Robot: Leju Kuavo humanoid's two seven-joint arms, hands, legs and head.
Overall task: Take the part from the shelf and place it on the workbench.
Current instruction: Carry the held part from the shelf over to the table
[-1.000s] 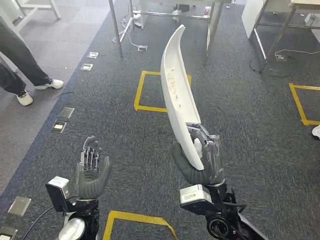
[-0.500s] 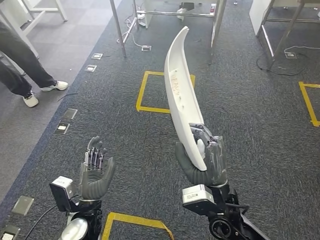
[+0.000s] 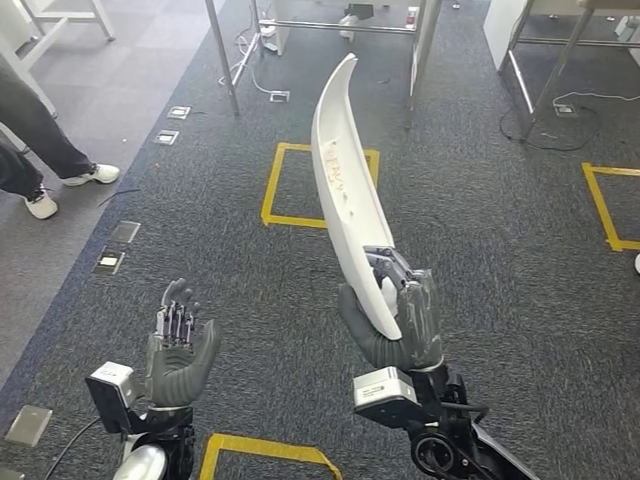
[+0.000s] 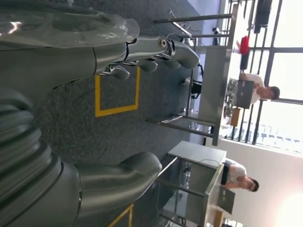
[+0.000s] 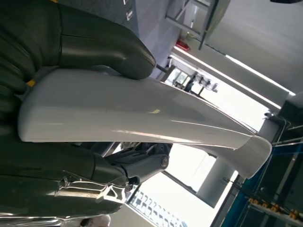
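The right hand (image 3: 396, 320) has it: fingers and thick thumb clamp the lower end of the long, curved white plastic part (image 3: 343, 180), and the piece stands up and away from the palm, its long axis rising towards the far side of the room with the tip leaning slightly left. The right wrist view confirms the grip, thumb on one face of the part (image 5: 143, 116), darker fingers under the other. Everything hangs off that one low grasp, so the free upper end is the bit that will swing widest on any turn. The left hand (image 3: 180, 345) is up beside it, palm open, fingers apart, holding nothing, well apart from the part. Below lies dark grey carpet (image 3: 483, 240) with a yellow taped square (image 3: 302, 185) ahead; metal table legs (image 3: 219, 50) stand beyond. No worktop surface is near the hands, so, by my reading, the carry comes first and the set-down is not yet near.
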